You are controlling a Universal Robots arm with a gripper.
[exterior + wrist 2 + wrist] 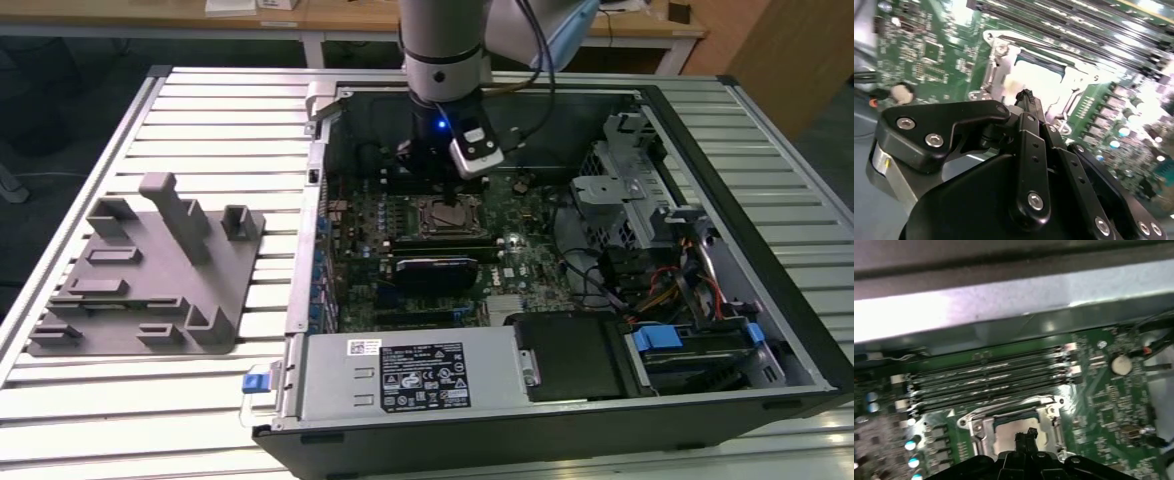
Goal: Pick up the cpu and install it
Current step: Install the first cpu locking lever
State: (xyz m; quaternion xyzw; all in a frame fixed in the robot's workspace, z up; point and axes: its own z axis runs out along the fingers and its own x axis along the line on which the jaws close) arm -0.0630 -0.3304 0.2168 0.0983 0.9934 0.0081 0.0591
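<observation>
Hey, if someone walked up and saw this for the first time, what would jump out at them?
Probably the open computer case lying on the slatted table, its green motherboard exposed. The robot arm reaches down into it, its claw poised right over the cpu socket, where a pale square chip shows in both wrist views. A gray plastic holder block sits on the exterior view's left.

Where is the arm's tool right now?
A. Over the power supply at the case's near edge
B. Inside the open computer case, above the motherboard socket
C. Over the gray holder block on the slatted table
B: the exterior view shows the tool inside the open computer case, and both wrist views show it above the motherboard socket.
</observation>
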